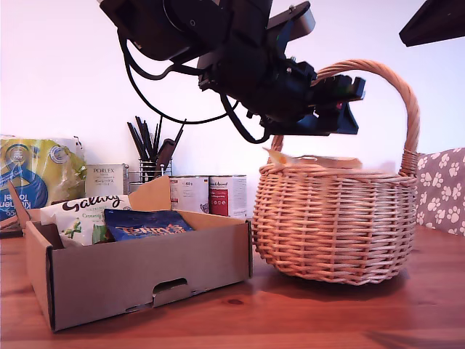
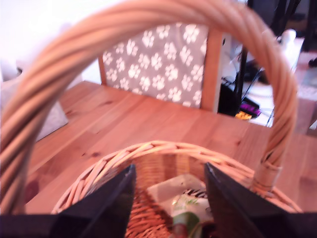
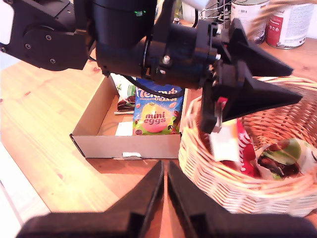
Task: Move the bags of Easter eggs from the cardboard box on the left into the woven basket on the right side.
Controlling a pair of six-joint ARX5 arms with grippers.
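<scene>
**First gripper open over the basket; two bags in the box**

My first gripper (image 2: 168, 198) hangs over the woven basket (image 1: 334, 218) with its fingers (image 2: 106, 203) apart, nothing between them, just inside the arch of the basket's handle (image 2: 148, 29). Below the fingers, inside the basket, lie a white-and-green bag (image 2: 185, 201) and a red bag (image 3: 245, 153). My second gripper (image 3: 164, 191) has its fingers (image 3: 143, 198) almost together and empty, above the wooden surface (image 3: 44, 124) in front of the cardboard box (image 1: 138, 273) and the basket. In the exterior view the box stands to the left and the basket to the right, just beside each other. The box holds a white "Galaxy" bag (image 1: 83, 214) leaning at its back and a dark blue "Terry's Orange" bag (image 1: 145, 224) in front of it. Behind the box stand tins (image 1: 211, 195), a black wire utensil holder (image 1: 151, 163) and a yellow-and-blue towel pack (image 1: 36, 174). A paw-print cushion (image 1: 443, 189) shows at the exterior view's right edge.
</scene>
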